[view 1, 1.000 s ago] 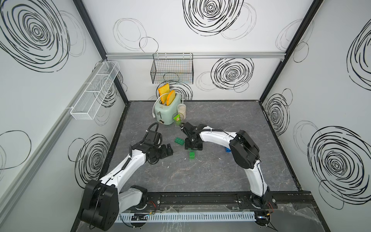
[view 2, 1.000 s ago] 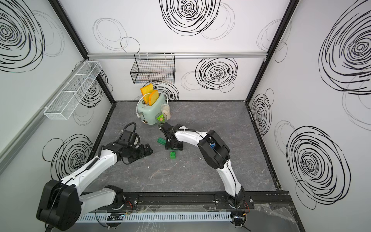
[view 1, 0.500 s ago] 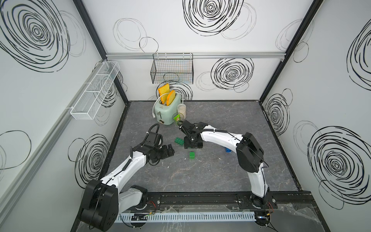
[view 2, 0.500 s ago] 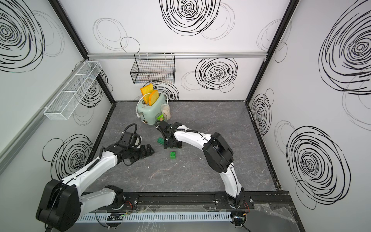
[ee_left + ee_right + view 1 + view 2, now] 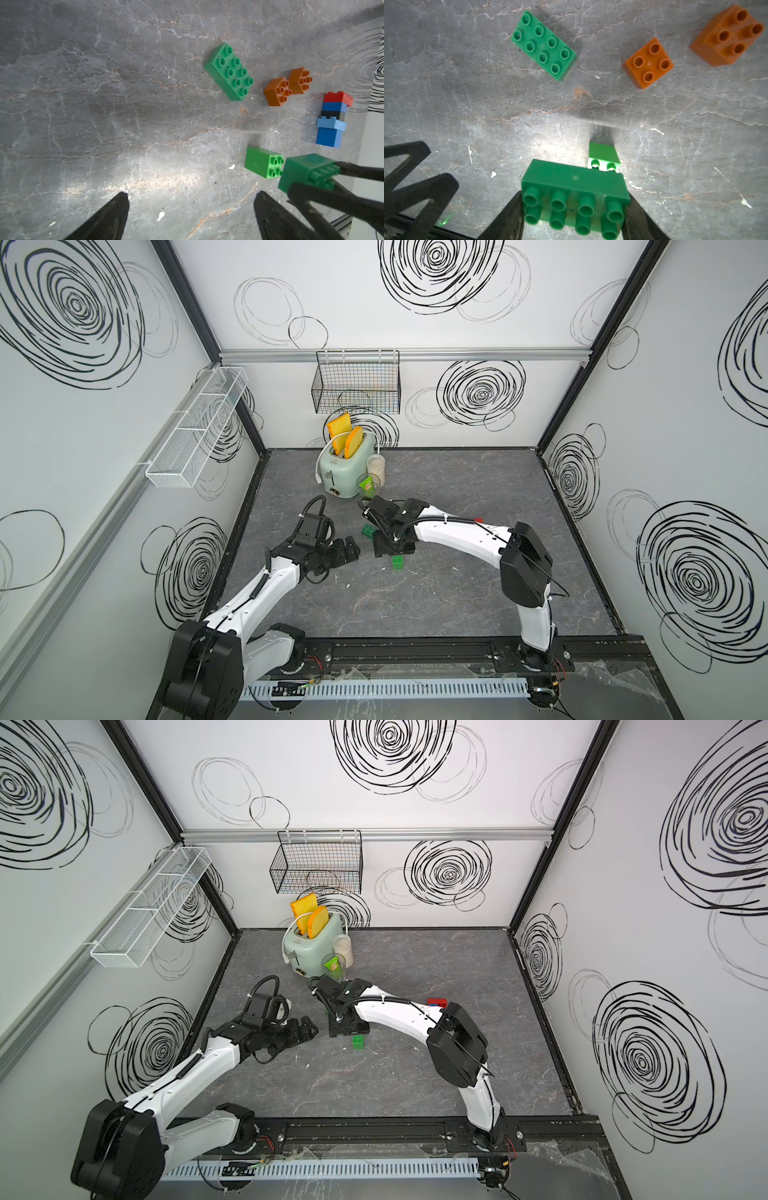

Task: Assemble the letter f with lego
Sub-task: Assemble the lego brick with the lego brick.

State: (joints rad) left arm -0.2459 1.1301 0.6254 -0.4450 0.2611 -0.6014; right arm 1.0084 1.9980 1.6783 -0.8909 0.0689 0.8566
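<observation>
- Hanging on the left wall, a white mesh basket (image 5: 195,435) of fine wire is divided into three compartments.
- Mint-green toaster (image 5: 338,475), smooth and rounded, stands at the back of the table (image 5: 457,597). Two orange-yellow toast slices (image 5: 348,438) stick up from its slots.
- Black wire basket (image 5: 357,385), an open square grid, hangs on the rear wall above the toaster.
- Clear glass (image 5: 342,969), just beside the toaster, holds a green packet (image 5: 331,962). The clear jar (image 5: 343,948) behind it holds a pale whitish fill.
- Left end effector (image 5: 192,194): black tapered fingers are spread wide, released, with nothing between them. It hangs over the grey, veined, stone-patterned table.
- Green oblong brick (image 5: 228,71): glossy plastic, eight studs up, lying flat on the table.
- Right end effector (image 5: 575,209): clenched on the held green brick (image 5: 575,187), an oblong eight-stud piece, near the small green brick (image 5: 262,162).
- The small green brick has four studs and stands upright on the table.
- First orange-brown brick (image 5: 648,62) and second orange-brown brick (image 5: 726,35): square, four studs each, studs up, near each other but apart.
- Brick stack (image 5: 332,120), farthest right: joined pieces in the order red, dark blue, black, light blue, dark blue.
</observation>
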